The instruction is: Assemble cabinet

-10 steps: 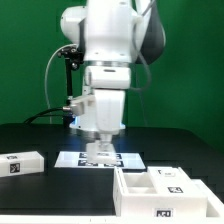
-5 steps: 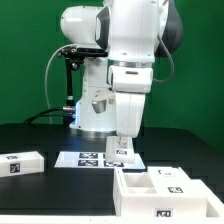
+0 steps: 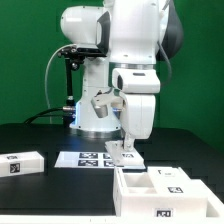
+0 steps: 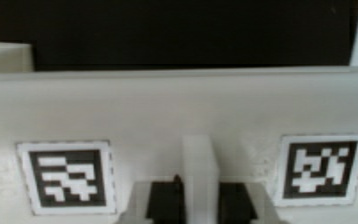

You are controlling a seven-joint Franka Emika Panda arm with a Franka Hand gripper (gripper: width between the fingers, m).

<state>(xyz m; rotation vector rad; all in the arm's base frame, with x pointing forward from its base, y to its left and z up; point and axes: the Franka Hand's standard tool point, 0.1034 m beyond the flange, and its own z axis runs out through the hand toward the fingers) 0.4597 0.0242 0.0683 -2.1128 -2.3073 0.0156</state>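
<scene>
The open white cabinet box (image 3: 137, 196) stands at the front on the exterior view's right, with tagged parts inside. My gripper (image 3: 124, 148) hangs just behind its far left corner, over the end of the marker board (image 3: 85, 159). It is shut on a small white panel (image 3: 126, 154) held off the table. In the wrist view the gripper (image 4: 206, 198) has dark fingers (image 4: 163, 200) that clamp a narrow middle ridge of this panel (image 4: 176, 110), which bears two tags (image 4: 64, 176) and fills the picture.
A separate white tagged block (image 3: 22, 163) lies on the black table at the exterior view's left. The white robot pedestal (image 3: 92, 118) stands behind the marker board. A white corner (image 4: 5, 57) shows beyond the held panel.
The arm has swung toward the exterior view's right with the panel, from above the middle of the marker board to its end by the cabinet box.
</scene>
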